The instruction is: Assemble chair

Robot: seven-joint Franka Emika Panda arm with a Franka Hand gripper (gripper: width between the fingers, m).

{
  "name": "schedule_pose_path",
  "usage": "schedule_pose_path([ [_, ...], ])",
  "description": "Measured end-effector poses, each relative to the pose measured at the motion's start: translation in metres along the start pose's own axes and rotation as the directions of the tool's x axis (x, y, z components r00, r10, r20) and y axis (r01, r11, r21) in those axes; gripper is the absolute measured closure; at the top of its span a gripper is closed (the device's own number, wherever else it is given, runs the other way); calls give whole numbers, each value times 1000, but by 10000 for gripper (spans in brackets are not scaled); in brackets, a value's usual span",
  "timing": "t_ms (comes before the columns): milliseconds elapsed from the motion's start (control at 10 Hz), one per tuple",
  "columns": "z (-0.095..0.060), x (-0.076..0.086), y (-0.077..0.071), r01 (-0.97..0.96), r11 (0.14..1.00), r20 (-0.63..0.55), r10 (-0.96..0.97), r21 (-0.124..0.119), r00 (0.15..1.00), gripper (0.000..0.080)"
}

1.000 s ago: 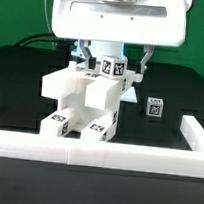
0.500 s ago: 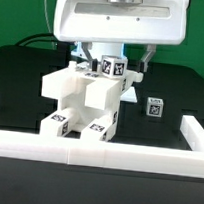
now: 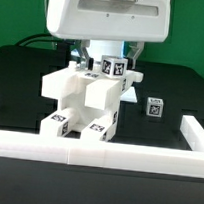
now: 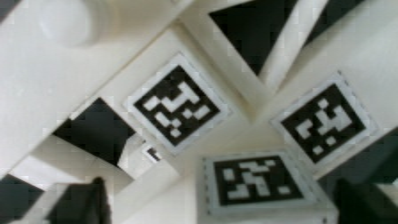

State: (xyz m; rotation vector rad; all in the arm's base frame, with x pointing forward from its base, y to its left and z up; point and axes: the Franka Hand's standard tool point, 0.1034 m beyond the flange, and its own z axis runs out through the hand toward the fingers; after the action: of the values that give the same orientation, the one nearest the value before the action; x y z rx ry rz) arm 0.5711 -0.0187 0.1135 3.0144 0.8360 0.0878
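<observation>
The chair [image 3: 80, 96], white blocky parts with black-and-white tags, stands partly built in the middle of the black table. Its topmost part [image 3: 114, 67] carries a tag facing the exterior view. My gripper [image 3: 111, 64] hangs straight over it, one finger on each side of that top part. In the wrist view the tagged part [image 4: 263, 178] lies between the two dark fingers [image 4: 80, 200], close to one finger, with a visible gap to the other. My gripper [image 4: 222, 202] is open and astride the part.
A small loose tagged block [image 3: 155, 108] sits on the table toward the exterior view's right. A low white border rail [image 3: 96, 148] runs along the front, with short raised ends at both sides. Cables [image 3: 33, 40] lie at the back left.
The fingers have stayed open astride the chair's top part. The arm's body has shifted slightly to the exterior view's left. The chair and the loose block have not moved.
</observation>
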Motion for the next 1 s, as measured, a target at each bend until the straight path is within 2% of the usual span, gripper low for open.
schedule_pose_path([
  [100,0,0,0,-5,1000,0,5,0,1000,280],
  [200,0,0,0,-5,1000,0,5,0,1000,418],
  [300,1,0,0,-5,1000,1,5,0,1000,515],
  [600,1,0,-1,-73,997,0,73,1,997,516],
  [800,1,0,-1,-225,974,-2,225,6,974,516],
  [1000,2,0,-1,-445,895,-5,445,26,895,515],
])
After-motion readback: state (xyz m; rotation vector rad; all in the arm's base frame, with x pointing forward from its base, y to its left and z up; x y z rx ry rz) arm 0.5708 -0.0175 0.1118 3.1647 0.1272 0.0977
